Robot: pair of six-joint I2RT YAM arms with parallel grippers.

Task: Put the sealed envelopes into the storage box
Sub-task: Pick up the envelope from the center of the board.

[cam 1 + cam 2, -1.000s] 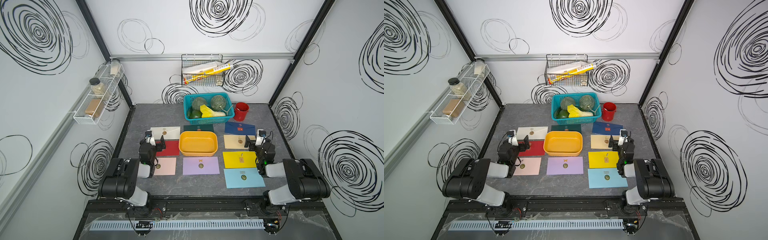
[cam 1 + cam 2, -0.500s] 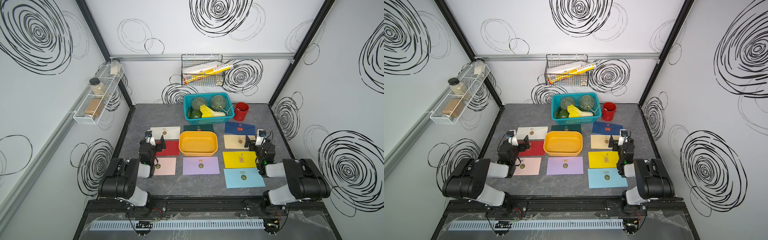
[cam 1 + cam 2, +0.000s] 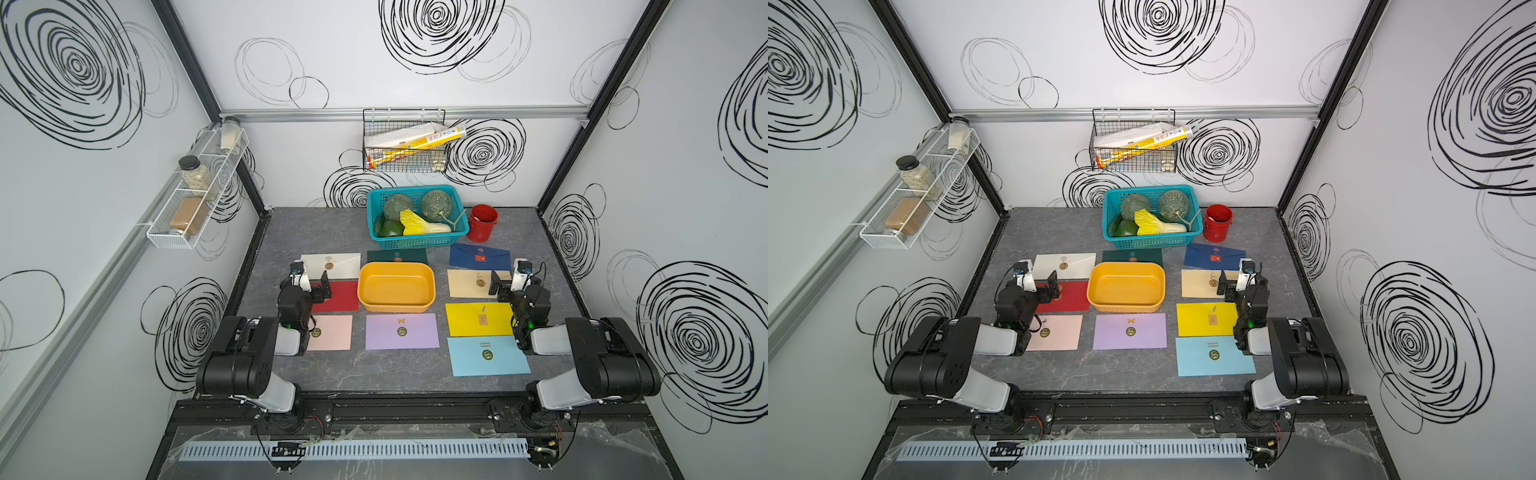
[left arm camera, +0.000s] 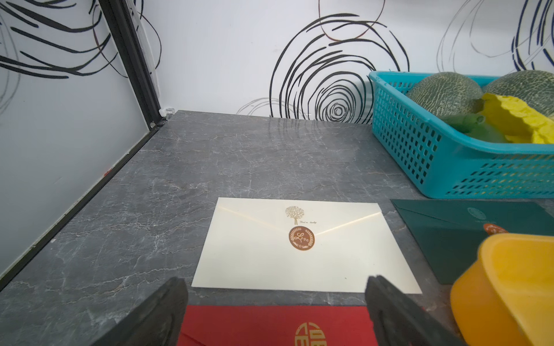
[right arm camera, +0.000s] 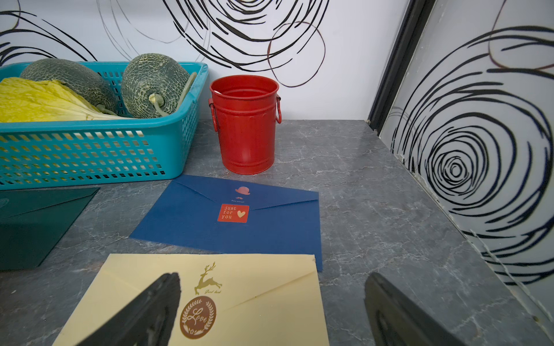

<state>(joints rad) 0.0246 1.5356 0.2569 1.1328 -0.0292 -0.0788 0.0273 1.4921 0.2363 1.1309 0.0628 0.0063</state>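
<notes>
Nine coloured sealed envelopes (image 3: 401,331) lie flat around the shallow orange storage box (image 3: 396,307), navy envelope (image 3: 480,257) at two o'clock. Spread wide and empty: left gripper (image 4: 277,289), right gripper (image 5: 272,281).

The surface (image 4: 239,155) looks like grey veined stone, smooth, with a faint sheen that mirrors the wall pattern. The white envelope (image 4: 299,254), navy envelope (image 5: 195,221) and beige envelope (image 5: 254,299) are matt paper. The round seal (image 4: 301,238) on the white one has a coppery metallic shine. The storage box (image 4: 494,284) is smooth, glossy plastic. The teal lattice basket (image 4: 434,167) is plastic too, less shiny. The red bucket (image 5: 245,134) looks like painted metal, glossy and ribbed. The melons (image 5: 153,84) have rough netted skin.
</notes>
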